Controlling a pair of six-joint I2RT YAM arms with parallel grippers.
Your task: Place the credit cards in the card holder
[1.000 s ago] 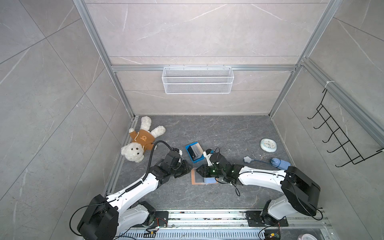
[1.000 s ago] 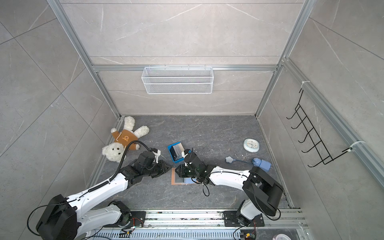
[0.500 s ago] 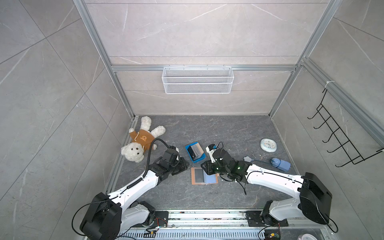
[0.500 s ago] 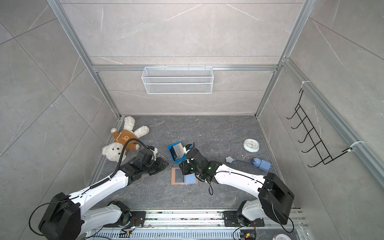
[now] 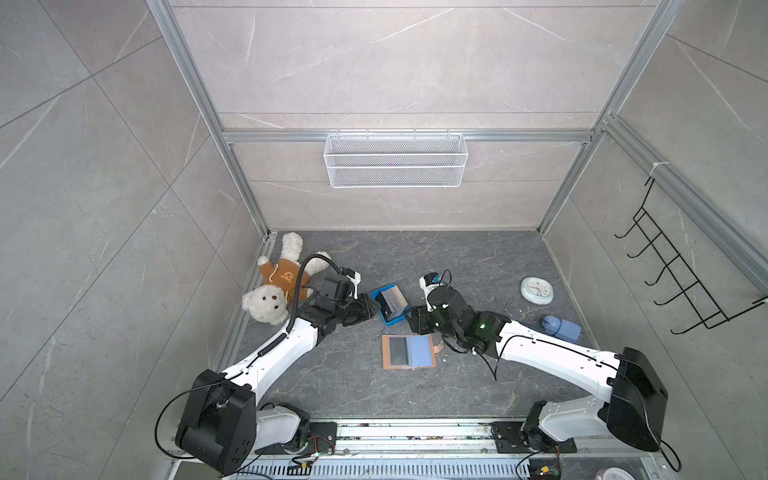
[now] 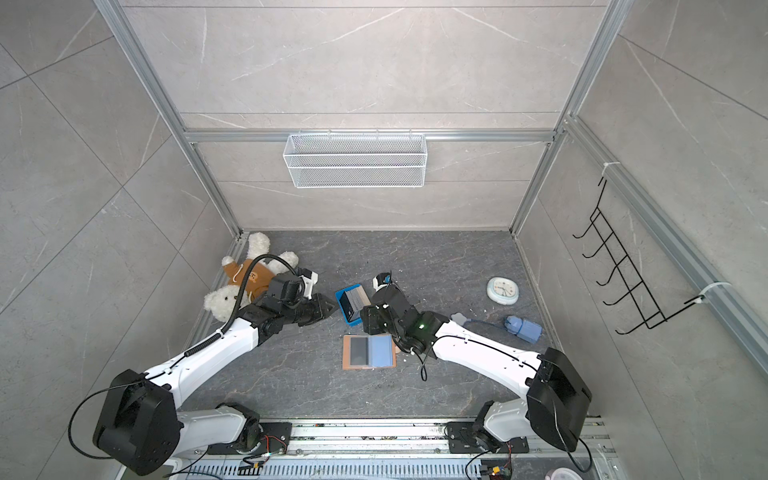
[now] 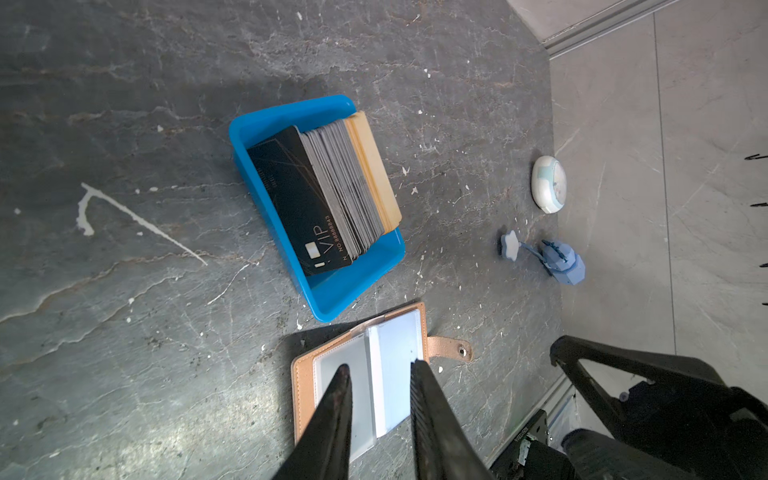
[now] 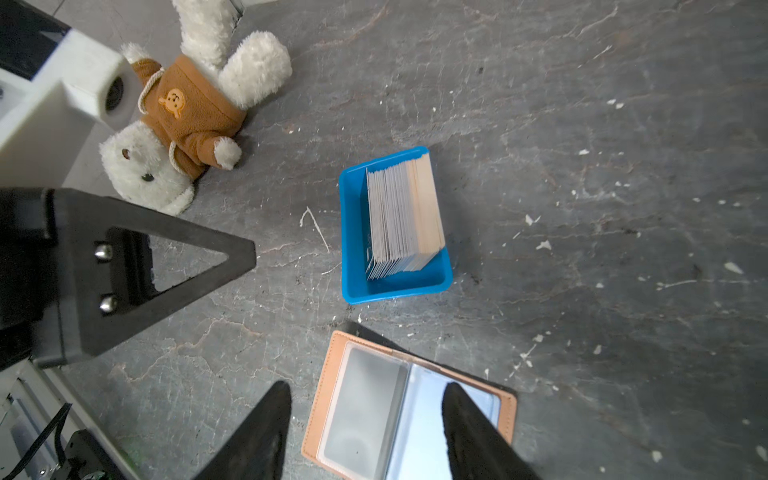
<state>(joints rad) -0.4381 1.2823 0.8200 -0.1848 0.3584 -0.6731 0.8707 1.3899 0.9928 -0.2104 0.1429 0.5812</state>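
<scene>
Grey marbled tabletop (image 5: 457,266) carries everything. The credit cards (image 7: 328,195) stand on edge in a blue tray (image 7: 353,286) just ahead of both sets of jaws. Their long edges run along the tray, and the black front card faces the left jaws. Neither set looks clearly nearer. The card holder (image 5: 409,351) lies open and flat just behind the tips, between the two arms. The left jaws are slightly parted and empty, and the right jaws are spread wide, also empty.
</scene>
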